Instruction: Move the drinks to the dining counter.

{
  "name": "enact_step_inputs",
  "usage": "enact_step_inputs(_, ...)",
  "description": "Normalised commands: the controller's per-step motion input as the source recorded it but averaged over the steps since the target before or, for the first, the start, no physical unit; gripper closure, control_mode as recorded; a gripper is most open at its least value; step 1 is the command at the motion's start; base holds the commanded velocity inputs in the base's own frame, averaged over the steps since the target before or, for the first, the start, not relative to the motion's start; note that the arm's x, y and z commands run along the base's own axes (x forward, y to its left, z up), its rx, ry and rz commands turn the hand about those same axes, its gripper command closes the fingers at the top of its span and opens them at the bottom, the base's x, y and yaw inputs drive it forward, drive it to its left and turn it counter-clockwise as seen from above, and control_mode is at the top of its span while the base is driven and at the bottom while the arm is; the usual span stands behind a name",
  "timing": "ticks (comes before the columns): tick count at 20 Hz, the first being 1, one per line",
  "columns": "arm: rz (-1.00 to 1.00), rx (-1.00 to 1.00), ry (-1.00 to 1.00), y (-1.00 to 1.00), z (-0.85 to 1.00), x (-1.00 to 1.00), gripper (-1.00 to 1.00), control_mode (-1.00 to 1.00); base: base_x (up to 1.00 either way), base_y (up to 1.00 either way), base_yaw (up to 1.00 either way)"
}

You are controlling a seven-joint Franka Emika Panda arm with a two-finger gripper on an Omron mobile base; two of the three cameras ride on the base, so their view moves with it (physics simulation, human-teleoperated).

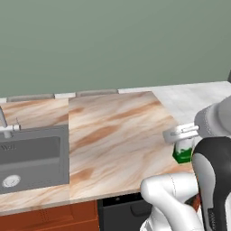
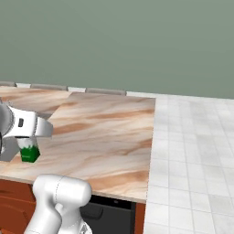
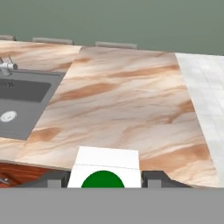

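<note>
My gripper (image 3: pixel 105 183) is shut on the white carton (image 3: pixel 105 168) with the green cap and green base, one of the drinks. The carton (image 1: pixel 182 151) stays upright near the middle of the front edge of the dining counter (image 1: pixel 113 135), a marble slab in front of a grey-green wall. From the right base view the carton (image 2: pixel 29 152) sits under my hand (image 2: pixel 28 128), over the counter's (image 2: pixel 100 132) front edge. Whether its base touches the slab I cannot tell. The dark fingers (image 3: pixel 54 180) flank the carton on both sides.
A grey sink (image 1: pixel 31 155) with a faucet (image 1: pixel 4 124) is set into the counter's left part. Pale tiled floor (image 2: pixel 192 151) lies past the counter's right end. A dark appliance front (image 1: pixel 119 210) sits below the counter edge.
</note>
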Motion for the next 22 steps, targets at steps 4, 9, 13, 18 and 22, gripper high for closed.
enact_step_inputs(4, 0.0, -0.11, -0.01, 0.41, 0.08, 0.31, 1.0, -1.0, 0.0, 0.0, 0.0)
enact_step_inputs(9, 0.0, -0.08, -0.01, 0.33, 0.0, 0.34, 1.0, -1.0, 0.0, 0.0, 0.0)
enact_step_inputs(13, 0.0, 0.0, 0.0, 0.2, -0.06, 0.49, 1.0, -1.0, 0.0, 0.0, 0.0)
enact_step_inputs(18, 0.0, 0.01, 0.0, 0.01, -0.21, 0.5, 1.0, -1.0, 0.0, 0.0, 0.0)
enact_step_inputs(22, 0.0, 0.01, 0.0, 0.0, -0.23, 0.48, 1.0, -1.0, 0.0, 0.0, 0.0)
